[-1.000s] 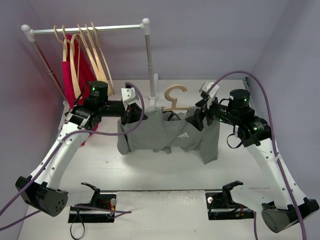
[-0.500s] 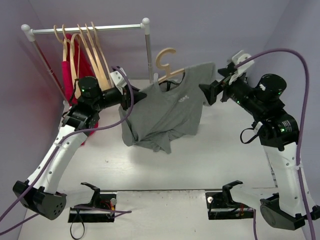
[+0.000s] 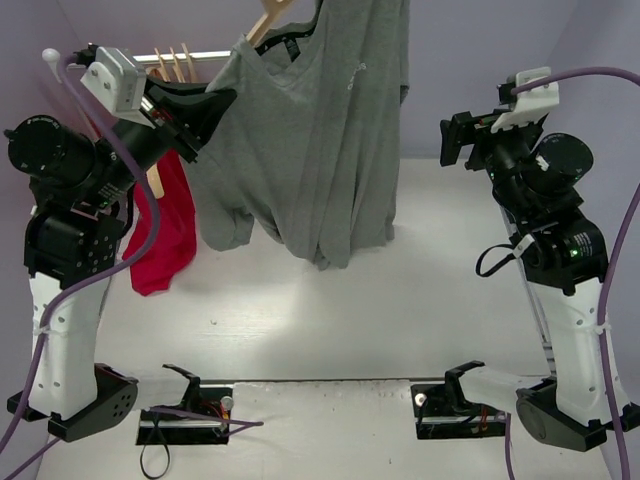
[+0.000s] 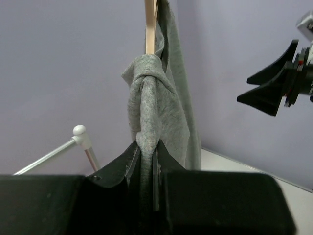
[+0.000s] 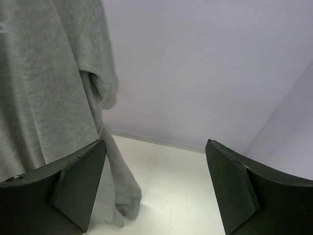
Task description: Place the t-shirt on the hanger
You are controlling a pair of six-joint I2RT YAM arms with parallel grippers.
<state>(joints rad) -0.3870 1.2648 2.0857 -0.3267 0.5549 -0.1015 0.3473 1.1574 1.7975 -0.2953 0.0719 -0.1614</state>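
Figure: we see the left claw (image 4: pixel 146 152) clenched on a bunched shoulder of the grey t-shirt (image 3: pixel 310 130), which hangs from the hanger (image 3: pixel 268 20) high above the worktop (image 3: pixel 400 300), beside the rack (image 3: pixel 205 55). The right claw (image 5: pixel 155 147) stands released, apart from the cloth.

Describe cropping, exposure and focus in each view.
Top external: grey cotton t-shirt and pale wooden hanger run off the upper edge, light soft and even. Left wrist: left gripper near-black, fabric sharp. Right wrist: right gripper dark, t-shirt cropped left.
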